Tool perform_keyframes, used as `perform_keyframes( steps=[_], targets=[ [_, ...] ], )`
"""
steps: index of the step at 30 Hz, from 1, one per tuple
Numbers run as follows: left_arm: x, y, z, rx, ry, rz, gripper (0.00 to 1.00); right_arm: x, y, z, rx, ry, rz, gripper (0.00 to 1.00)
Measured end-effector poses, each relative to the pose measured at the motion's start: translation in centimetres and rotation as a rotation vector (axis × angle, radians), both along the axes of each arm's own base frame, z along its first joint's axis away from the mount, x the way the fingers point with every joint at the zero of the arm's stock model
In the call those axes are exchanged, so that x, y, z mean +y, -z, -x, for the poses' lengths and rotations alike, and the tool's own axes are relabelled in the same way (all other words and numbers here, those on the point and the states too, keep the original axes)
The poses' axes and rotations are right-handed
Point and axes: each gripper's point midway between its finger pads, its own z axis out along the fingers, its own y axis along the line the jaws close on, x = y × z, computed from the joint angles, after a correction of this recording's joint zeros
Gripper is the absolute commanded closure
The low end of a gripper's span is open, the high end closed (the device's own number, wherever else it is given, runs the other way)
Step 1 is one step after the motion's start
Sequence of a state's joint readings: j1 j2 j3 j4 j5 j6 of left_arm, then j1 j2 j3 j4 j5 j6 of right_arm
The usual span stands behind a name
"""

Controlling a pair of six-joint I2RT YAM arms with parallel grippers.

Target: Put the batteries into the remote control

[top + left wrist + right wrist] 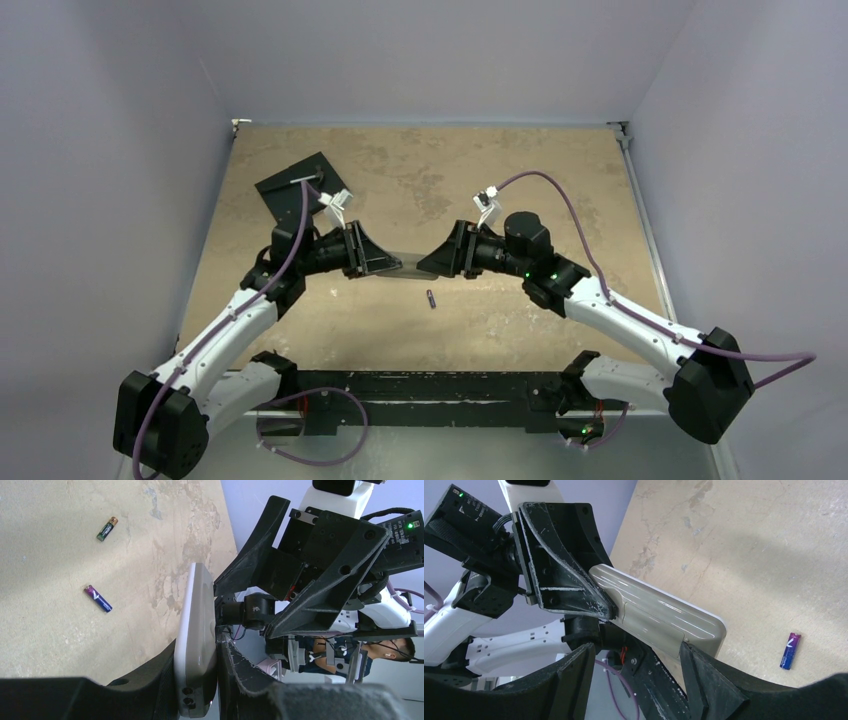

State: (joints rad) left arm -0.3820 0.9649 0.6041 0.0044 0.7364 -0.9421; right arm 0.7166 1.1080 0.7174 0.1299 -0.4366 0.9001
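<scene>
left fingers [150,690] clamp remote control [197,630] | right fingers [574,680] wide | 2 batteries [97,598] [107,529] on table [50,645] (print unreadable)

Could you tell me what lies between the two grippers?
The remote control bridges them, one end clamped in the left gripper, the other at the right gripper; both wrist views show it.

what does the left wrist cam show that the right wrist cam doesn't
Only the left wrist view: the gold-tipped battery lying on the table, the remote seen edge-on, and the right gripper facing the lens. Only the right wrist view: the remote's broad grey back with a seam across it, and the left gripper clamped on one end. Both: the remote, and the purple battery lying on the table apart from it.
</scene>
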Motion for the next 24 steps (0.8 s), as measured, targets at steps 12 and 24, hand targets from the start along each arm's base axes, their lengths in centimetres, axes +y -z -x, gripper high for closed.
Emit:
perform_keyframes(
  steps=[12,24],
  targets=[
    [-0.07,0.4,-0.06,0.015,0.002,-0.009,1.0,-0.04,0.28,0.06,0.005,0.003,0.011,0.3],
    [-0.07,0.67,-0.23,0.023,-0.003,-0.021,1.0,-0.08,0.44,-0.03,0.006,0.011,0.017,0.3]
  ],
)
